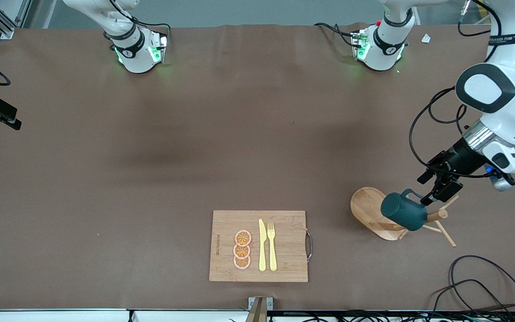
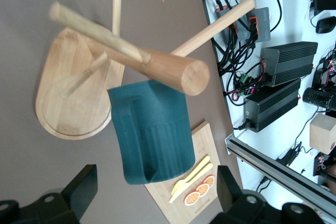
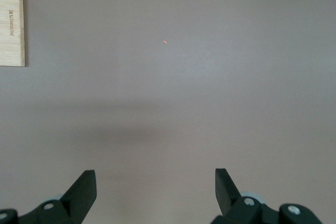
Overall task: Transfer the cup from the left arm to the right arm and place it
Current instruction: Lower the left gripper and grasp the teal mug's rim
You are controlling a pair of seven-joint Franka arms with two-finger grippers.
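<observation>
The dark teal ribbed cup hangs on a peg of a wooden mug rack toward the left arm's end of the table. My left gripper is open right beside the cup's loop handle. In the left wrist view the cup hangs under the thick peg, just ahead of my left gripper, whose fingers stand wide apart and touch nothing. My right gripper is open and empty over bare table. It is at the far left edge of the front view.
A wooden cutting board with orange slices, a yellow knife and a fork lies near the table's front edge. Its corner shows in the right wrist view. Black cables lie near the front edge.
</observation>
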